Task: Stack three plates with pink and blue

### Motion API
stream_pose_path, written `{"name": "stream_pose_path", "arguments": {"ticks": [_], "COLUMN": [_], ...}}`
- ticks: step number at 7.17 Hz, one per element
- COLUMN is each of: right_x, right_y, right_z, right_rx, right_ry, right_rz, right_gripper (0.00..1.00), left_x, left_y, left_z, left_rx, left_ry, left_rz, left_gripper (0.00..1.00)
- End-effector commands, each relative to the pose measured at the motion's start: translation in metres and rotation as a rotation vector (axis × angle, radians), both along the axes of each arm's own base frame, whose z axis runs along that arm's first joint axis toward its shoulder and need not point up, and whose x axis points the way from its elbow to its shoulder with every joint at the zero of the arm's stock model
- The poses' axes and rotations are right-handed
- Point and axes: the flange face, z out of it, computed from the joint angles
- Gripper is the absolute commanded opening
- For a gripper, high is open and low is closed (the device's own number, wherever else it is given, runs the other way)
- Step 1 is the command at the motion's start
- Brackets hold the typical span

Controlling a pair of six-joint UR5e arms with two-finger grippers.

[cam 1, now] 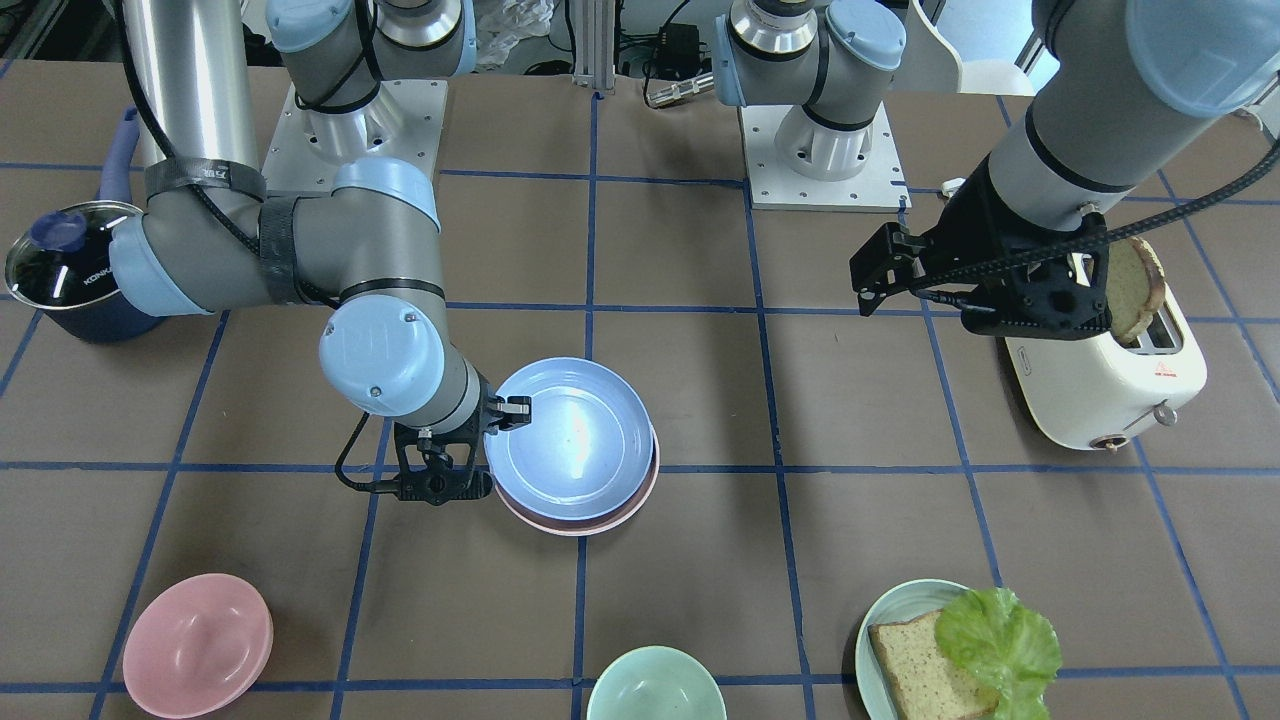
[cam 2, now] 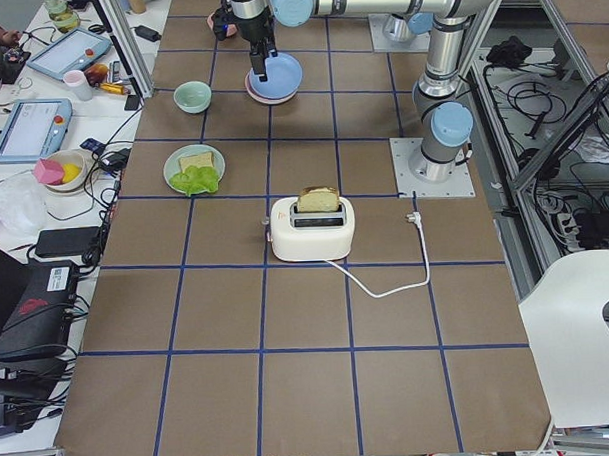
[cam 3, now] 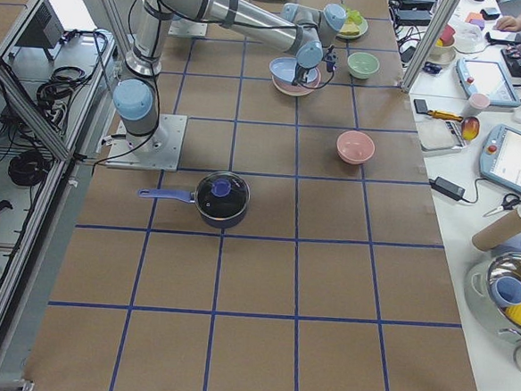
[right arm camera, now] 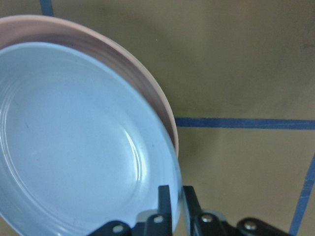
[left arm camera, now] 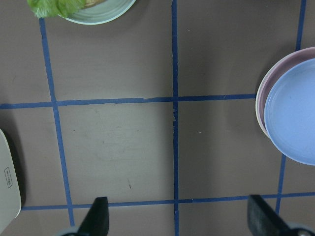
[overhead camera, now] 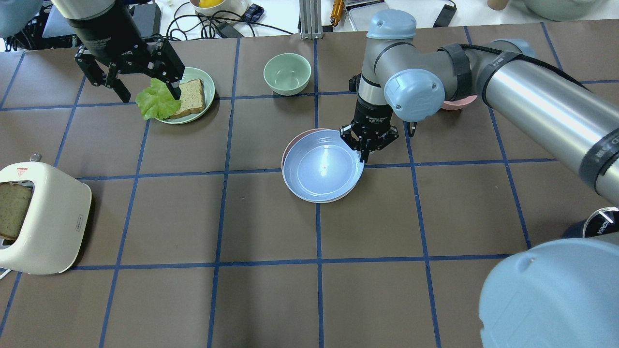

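R claw is clamped on the rim of the blue plate, at the plate's 2 o'clock in the overhead view. R wrist cam shows the fingers pinching the thin edge, one inside the rim, one outside. Blue plate lies over the pink plate, off-centre: pink rim shows widest at 10–11 o'clock, w/ a thin sliver at 5–6. Can't tell if blue rests flat or is tipped up on the claw side. L wrist cam shows a thin pale edge under pink at approx 8 o'clock; can't tell what it is.

The pair sits near mid-bench, by a crossing of blue tape lines. Around it, overhead view:
- Green bowl at 11 o'clock, well apart.
- Pink bowl at 2 o'clock, partly hidden behind the R arm.
- Teal plate w/ bread + lettuce at 10 o'clock, well apart.
- Toaster w/ a slice in its slot at 8 o'clock, well in from the bench edge.
- Pot w/ glass lid at 4 o'clock, far off.

L claw has its fingers spread wide w/ nothing btwn them. It hangs high on the toaster/teal-plate side, well apart from the pair.
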Motion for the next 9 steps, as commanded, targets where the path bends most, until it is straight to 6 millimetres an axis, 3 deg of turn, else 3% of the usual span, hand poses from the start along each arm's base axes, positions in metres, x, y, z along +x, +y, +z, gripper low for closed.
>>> {"name": "stream_pose_path", "arguments": {"ticks": [1, 2, 4, 5, 6, 7, 8, 9], "right_x": [-0.001, -0.005, -0.026, -0.055, -0.092, -0.106, -0.102, -0.099], "right_y": [-0.009, -0.023, -0.025, -0.011, 0.003, 0.018, 0.036, 0.045], "right_z": [0.016, 0.053, 0.171, 0.223, 0.263, 0.288, 0.294, 0.283], "right_rx": [-0.035, -0.081, -0.169, -0.159, -0.197, -0.239, -0.246, -0.242], "right_ry": [0.001, -0.005, 0.030, 0.058, 0.068, 0.073, 0.070, 0.061], "right_rz": [0.001, -0.002, -0.010, -0.027, -0.043, -0.041, -0.032, -0.040], "right_gripper": [1.00, 1.00, 1.00, 1.00, 1.00, 1.00, 1.00, 1.00], "left_x": [0.000, 0.000, -0.003, -0.011, -0.016, -0.019, -0.021, -0.020], "left_y": [0.013, 0.017, 0.023, 0.025, 0.021, 0.019, 0.020, 0.014], "left_z": [-0.004, 0.000, 0.005, 0.012, 0.014, 0.013, 0.020, 0.017], "left_rx": [-0.034, -0.057, -0.086, -0.122, -0.170, -0.176, -0.221, -0.230], "left_ry": [0.003, 0.003, -0.011, -0.015, -0.020, -0.021, -0.015, -0.022], "left_rz": [-0.055, -0.080, -0.097, -0.112, -0.122, -0.109, -0.130, -0.122], "left_gripper": [1.00, 0.99, 1.00, 1.00, 1.00, 1.00, 1.00, 1.00]}}
